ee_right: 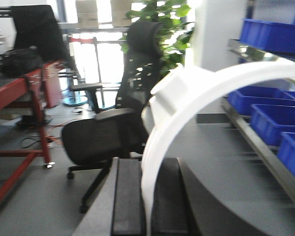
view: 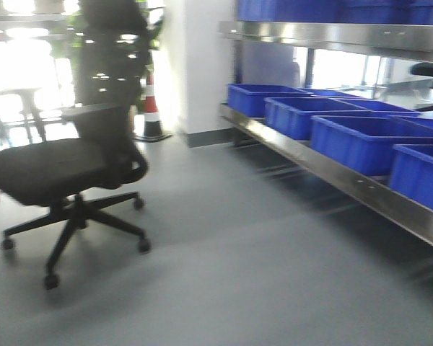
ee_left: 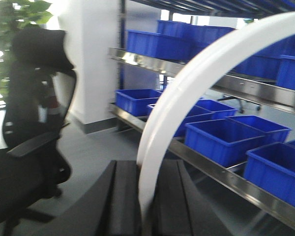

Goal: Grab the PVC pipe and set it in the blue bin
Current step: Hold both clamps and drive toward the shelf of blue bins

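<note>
Under me is a smooth grey floor (view: 238, 274), dull and bare in the front view, with everything a little blurred. A black office chair (view: 65, 169) stands on its castors to the left. Behind it are a striped traffic cone (view: 152, 108) and a white pillar (view: 198, 65), with bright windows further back. Along the right wall a steel shelf (view: 332, 169) carries a row of open blue bins (view: 353, 140), and more bins sit on the level above. My right wrist view also takes in a leafy plant (ee_right: 162, 19) behind the chair and a red table (ee_right: 34, 93) far to the left. The PVC pipe (ee_left: 172, 103) is white, smooth and thick, bent in a broad arc. In my left wrist view it rises from between my black fingers (ee_left: 125, 196) and sweeps up and over to the right, across the shelves. My left gripper (ee_left: 145, 169) is closed narrow on its lower end. My right gripper (ee_right: 146, 167) likewise clamps a white curved pipe, which here has a stepped collar (ee_right: 174, 91) near the top of the bend. I cannot tell whether both of my grippers grasp the same piece. The pipe is up in my grip over the floor, with the bins off to the right and well apart from it.
</note>
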